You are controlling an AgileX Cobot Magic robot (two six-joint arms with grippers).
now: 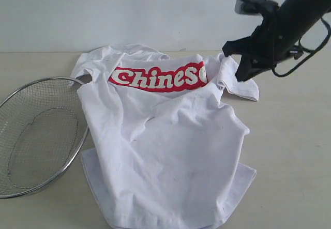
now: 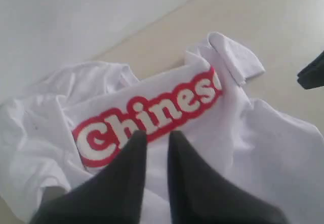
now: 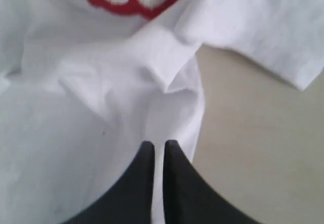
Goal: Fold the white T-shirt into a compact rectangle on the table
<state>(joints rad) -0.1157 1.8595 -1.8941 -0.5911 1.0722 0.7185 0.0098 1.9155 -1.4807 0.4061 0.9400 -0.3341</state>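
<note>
- The table (image 1: 289, 151) is pale beige with a plain white wall (image 1: 155, 12) behind it. A wire-mesh basket (image 1: 51, 81) sits at the left, its rim touching the shirt's edge.
- The white T-shirt (image 1: 170, 146) lies crumpled mid-table. Its red lettering (image 1: 158, 78) is toward the far side and its lower part is doubled over itself.
- My right gripper (image 3: 158, 144) is in the air above the shirt's right side, jaws all but closed. No cloth is pinched between them.
- My left gripper (image 2: 157, 134) hangs above the lettering, jaws a slit apart, holding nothing.
- I judge that a pinch here could catch two layers, so a pull would drag the whole bundle instead of spreading it.
- Cloth against the basket could snag or tow it along.
- Folding over these wrinkles would probably give a lumpy, skewed rectangle.
</note>
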